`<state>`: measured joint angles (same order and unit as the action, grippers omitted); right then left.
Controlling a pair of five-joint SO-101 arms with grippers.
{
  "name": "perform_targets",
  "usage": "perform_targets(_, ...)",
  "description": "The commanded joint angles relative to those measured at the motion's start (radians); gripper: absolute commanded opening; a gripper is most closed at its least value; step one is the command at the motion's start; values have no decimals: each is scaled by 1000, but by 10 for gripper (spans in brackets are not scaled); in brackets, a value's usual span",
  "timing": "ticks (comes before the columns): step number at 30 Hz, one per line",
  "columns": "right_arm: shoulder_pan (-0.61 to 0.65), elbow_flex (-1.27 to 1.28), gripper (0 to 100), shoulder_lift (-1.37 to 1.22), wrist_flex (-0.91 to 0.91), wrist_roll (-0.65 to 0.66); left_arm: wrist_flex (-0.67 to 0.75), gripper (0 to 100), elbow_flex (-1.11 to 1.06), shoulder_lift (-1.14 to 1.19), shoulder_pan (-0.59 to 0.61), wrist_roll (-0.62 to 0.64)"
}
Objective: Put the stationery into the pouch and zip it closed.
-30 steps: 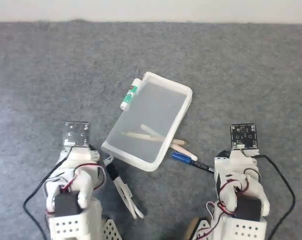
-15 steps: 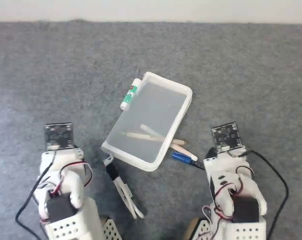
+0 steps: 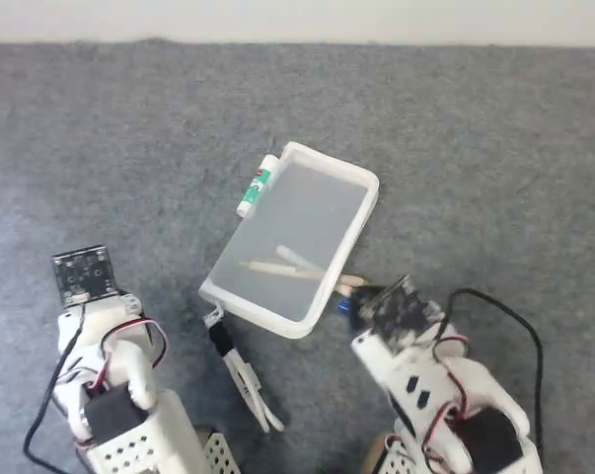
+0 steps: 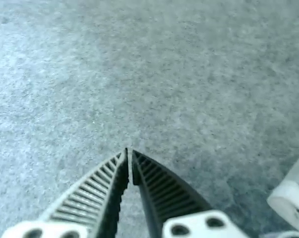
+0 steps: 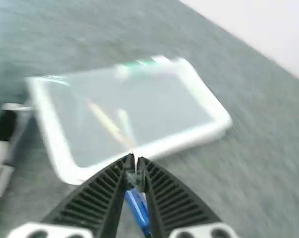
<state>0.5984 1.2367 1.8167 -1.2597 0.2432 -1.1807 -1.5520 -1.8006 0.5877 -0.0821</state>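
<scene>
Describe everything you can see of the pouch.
The pouch is a flat rectangle with rounded corners, a frosted see-through panel and a thick white border, looking like soft plastic. It lies flat on the grey table, turned diagonally. Two pale sticks show through its panel. In the high view a white glue stick lies against its upper left edge, and pale pen ends stick out at its lower right edge. Whether it is zipped I cannot tell.
</scene>
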Motion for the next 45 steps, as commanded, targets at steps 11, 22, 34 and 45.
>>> perform_targets(11,329,-63,6,-111,179,3,32,12,76,-21,20,43)
perform_targets(22,538,-176,6,-573,367,-80,100,12,74,-21,167,94)
perform_targets(34,598,-189,6,-944,704,-98,106,12,73,-21,184,94)
perform_targets(45,598,-273,116,-1194,753,-270,109,12,73,-21,180,94)
